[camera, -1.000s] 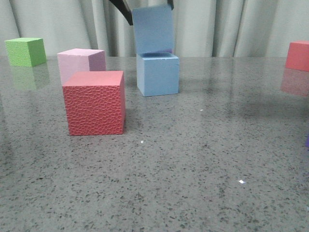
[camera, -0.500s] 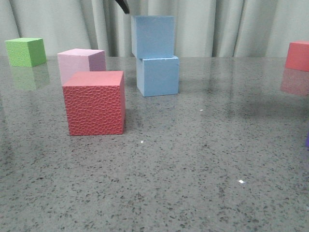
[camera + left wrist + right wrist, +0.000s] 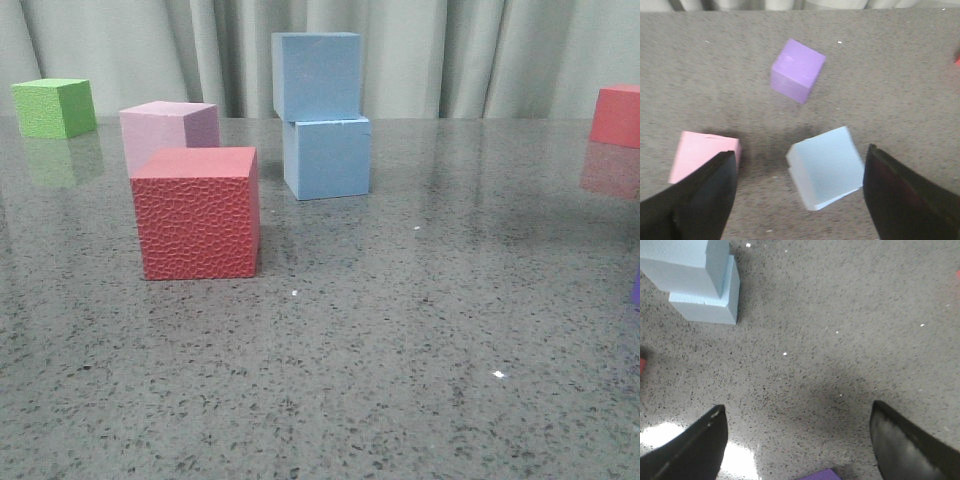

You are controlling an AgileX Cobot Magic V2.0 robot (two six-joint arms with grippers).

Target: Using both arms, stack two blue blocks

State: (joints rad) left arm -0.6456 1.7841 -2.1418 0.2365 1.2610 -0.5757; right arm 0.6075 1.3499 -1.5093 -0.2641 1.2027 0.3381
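Two pale blue blocks stand stacked at the middle back of the table: the upper blue block (image 3: 316,75) rests flat on the lower blue block (image 3: 327,157), shifted slightly left. No gripper shows in the front view. My left gripper (image 3: 800,152) is open and empty, high above the stack, and the upper block (image 3: 826,166) shows between its fingers. My right gripper (image 3: 797,407) is open and empty over bare table, apart from the stack, whose upper block (image 3: 680,257) and lower block (image 3: 710,307) show at the edge of its view.
A red textured cube (image 3: 197,212) stands front-left of the stack, with a pink cube (image 3: 168,130) behind it. A green cube (image 3: 54,107) is far left and a red cube (image 3: 617,115) far right. A purple cube (image 3: 822,475) lies under my right gripper.
My left gripper let go of the upper blue block and rose out of the front view. The block, tilted a second ago, now sits flat on the lower one.
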